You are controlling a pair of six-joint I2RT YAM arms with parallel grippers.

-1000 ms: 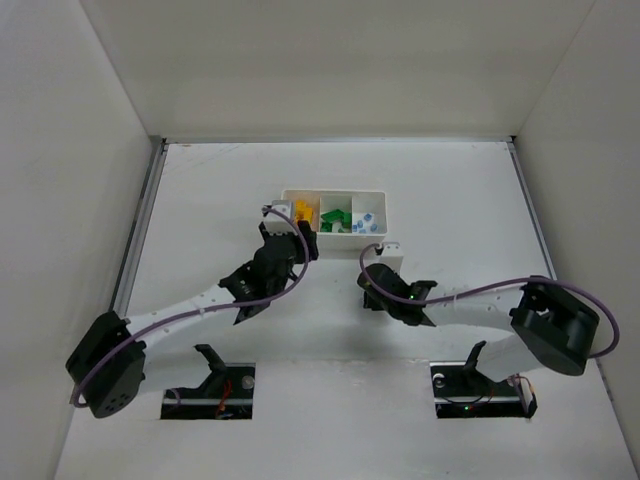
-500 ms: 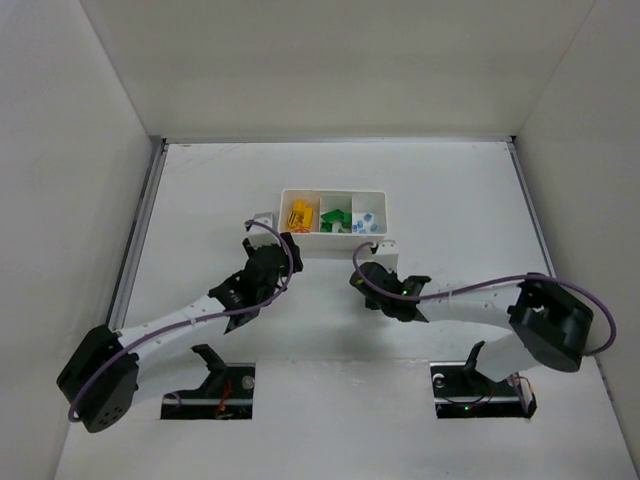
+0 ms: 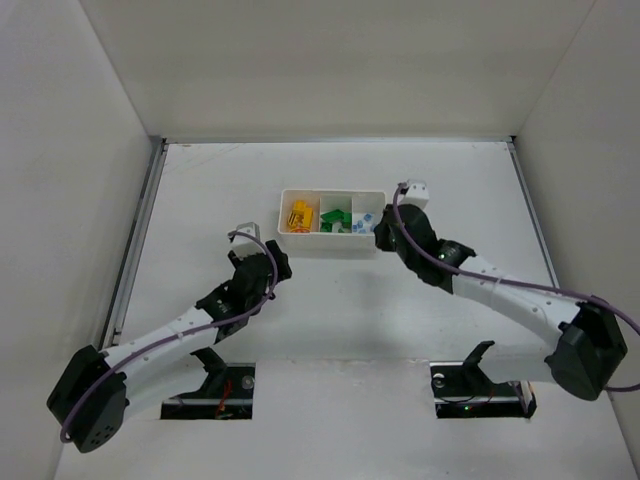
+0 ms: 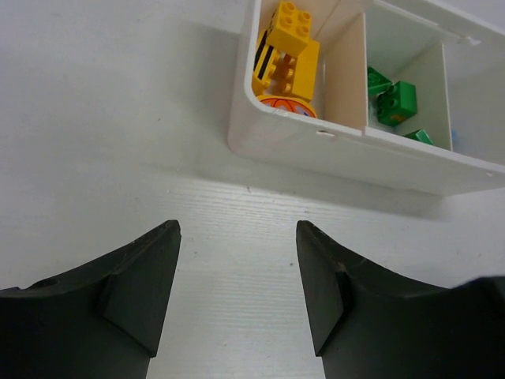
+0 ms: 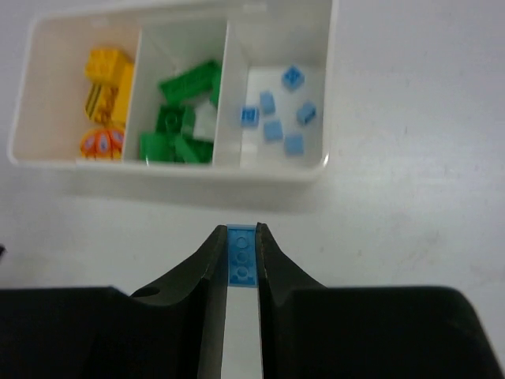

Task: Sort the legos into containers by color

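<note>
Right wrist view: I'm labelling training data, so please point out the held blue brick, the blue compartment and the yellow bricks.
blue brick (image 5: 241, 257), right wrist view, studded top face.
blue compartment (image 5: 268, 75), right wrist view, bare floor.
yellow bricks (image 5: 109, 75), right wrist view, upper brick.

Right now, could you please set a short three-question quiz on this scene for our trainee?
1. True or false: the left arm's fingers are open and hold nothing.
2. What do the right arm's fingers pinch? A. a yellow brick B. a blue piece C. a green brick
3. Fill in: in the tray, the green bricks lie in the ____ compartment.
Key: 1 true; 2 B; 3 middle.
</note>
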